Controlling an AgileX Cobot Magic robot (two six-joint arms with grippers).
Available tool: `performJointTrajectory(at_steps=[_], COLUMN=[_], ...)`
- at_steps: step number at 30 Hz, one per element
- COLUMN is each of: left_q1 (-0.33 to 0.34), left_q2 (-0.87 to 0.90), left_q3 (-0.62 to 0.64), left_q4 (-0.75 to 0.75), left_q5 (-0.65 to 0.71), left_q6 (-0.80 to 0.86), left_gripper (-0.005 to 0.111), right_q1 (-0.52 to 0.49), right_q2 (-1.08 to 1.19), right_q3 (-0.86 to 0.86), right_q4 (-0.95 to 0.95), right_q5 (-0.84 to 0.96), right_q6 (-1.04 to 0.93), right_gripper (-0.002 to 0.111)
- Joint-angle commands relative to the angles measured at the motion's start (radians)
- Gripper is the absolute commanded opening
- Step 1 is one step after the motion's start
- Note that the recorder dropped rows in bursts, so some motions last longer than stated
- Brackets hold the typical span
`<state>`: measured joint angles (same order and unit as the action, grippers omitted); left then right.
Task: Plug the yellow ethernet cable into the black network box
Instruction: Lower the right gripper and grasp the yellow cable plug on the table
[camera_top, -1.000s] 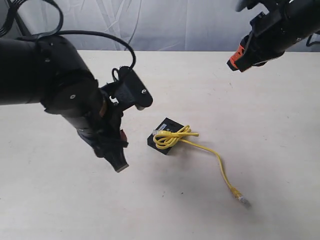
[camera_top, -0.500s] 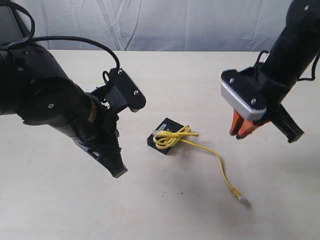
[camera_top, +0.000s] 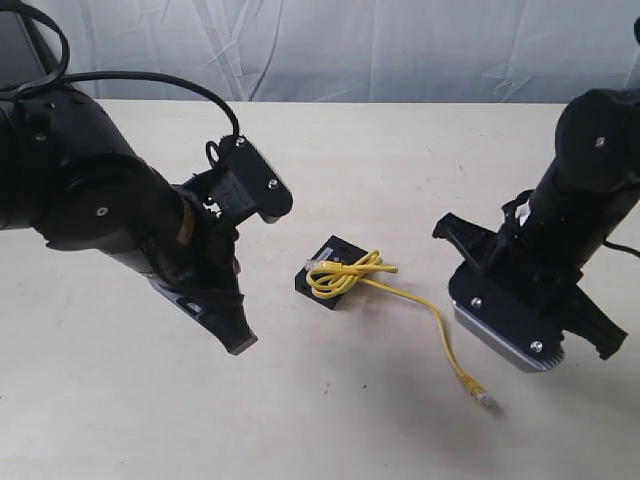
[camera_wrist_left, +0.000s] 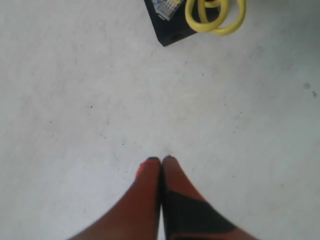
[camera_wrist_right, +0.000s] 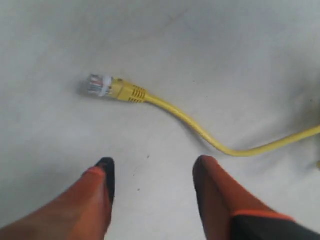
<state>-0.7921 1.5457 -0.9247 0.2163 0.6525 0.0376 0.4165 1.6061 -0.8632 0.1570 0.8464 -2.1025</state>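
The black network box (camera_top: 322, 270) lies flat mid-table, with the knotted loop of the yellow ethernet cable (camera_top: 345, 274) resting on it. From the loop the cord runs to a free clear plug (camera_top: 487, 398) near the front. My left gripper (camera_wrist_left: 161, 160) hovers shut and empty over bare table, short of the box (camera_wrist_left: 167, 31) and the loop (camera_wrist_left: 220, 25). My right gripper (camera_wrist_right: 152, 167) stands open just above the table. The free plug (camera_wrist_right: 100, 86) lies a little beyond its fingertips, and the cord (camera_wrist_right: 200, 131) crosses in front of them.
The pale table top (camera_top: 330, 420) carries only the box and cable. A wrinkled white cloth backdrop (camera_top: 330, 50) hangs behind the far edge. The bulky left arm (camera_top: 110, 200) and right arm (camera_top: 585, 200) stand on either side of the box.
My right arm has swung down from the upper right to low over the table beside the free plug, its gripper now open. The left arm has barely shifted.
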Motion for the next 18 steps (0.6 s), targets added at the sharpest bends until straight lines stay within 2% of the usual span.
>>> performJointTrajectory(at_steps=[1, 4, 9, 18], left_q1=[0.003, 0.003, 0.003, 0.003], left_q2=[-0.010, -0.010, -0.010, -0.010], left_q3=[0.003, 0.003, 0.003, 0.003], left_q4=[-0.007, -0.007, -0.009, -0.021], left_q5=[-0.003, -0.003, -0.006, -0.018], left_q6=[-0.004, -0.004, -0.004, -0.004], left_gripper=[0.001, 0.001, 0.001, 0.001], right_q1=[0.086, 0.131, 0.131, 0.133], right_q2=[-0.008, -0.008, 0.000, 0.033], right_q3=[0.037, 0.043, 0.043, 0.080], right_q4=[-0.028, -0.074, -0.144, -0.157], right_q5=[-0.084, -0.094, -0.079, -0.124], right_q6=[-0.009, -0.009, -0.009, -0.007], right_gripper=[0.050, 0.050, 0.050, 0.047])
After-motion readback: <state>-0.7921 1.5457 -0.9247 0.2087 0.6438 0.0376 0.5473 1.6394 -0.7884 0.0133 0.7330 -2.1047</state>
